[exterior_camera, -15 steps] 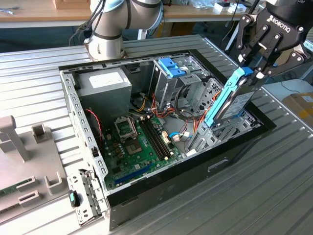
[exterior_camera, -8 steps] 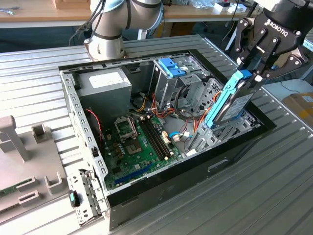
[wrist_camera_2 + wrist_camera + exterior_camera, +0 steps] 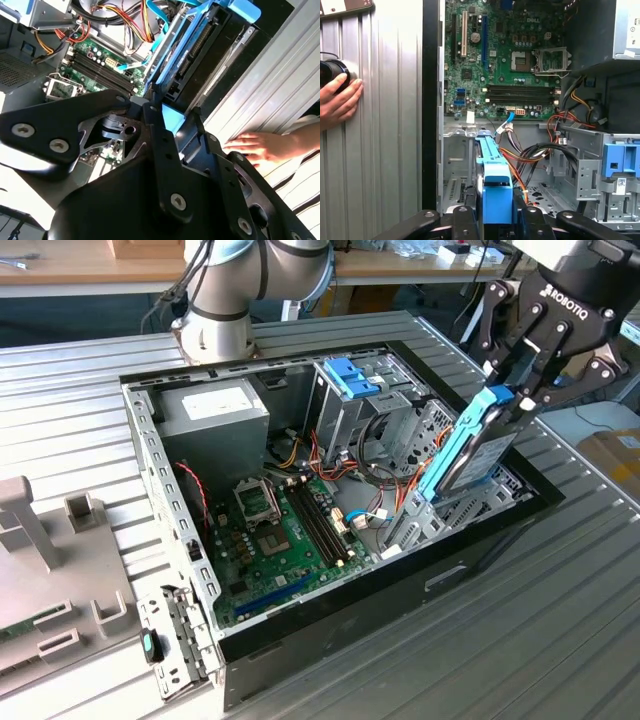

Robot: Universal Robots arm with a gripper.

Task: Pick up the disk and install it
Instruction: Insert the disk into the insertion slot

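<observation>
The disk (image 3: pixel 470 455), a grey drive in a light-blue carrier, hangs tilted over the open computer case (image 3: pixel 160 490) at the exterior view's right. Its lower end dips into the drive bay (image 3: pixel 425 520) by the case wall. My gripper (image 3: pixel 512 390) is shut on the disk's blue handle from above. In the second wrist view the black fingers (image 3: pixel 155 135) clamp the blue handle (image 3: pixel 172 120), and the disk (image 3: pixel 192 50) reaches down into the case. In the first wrist view the blue handle (image 3: pixel 497 192) sits between the fingers above the bay (image 3: pixel 457 165).
The motherboard (image 3: pixel 280 530), power supply (image 3: pixel 215 410) and an upright cage with a fixed blue latch (image 3: pixel 350 378) lie inside the case. Orange and black cables (image 3: pixel 530 155) run beside the bay. A person's hand (image 3: pixel 337 102) rests on the ribbed table (image 3: pixel 560 620) beside the case.
</observation>
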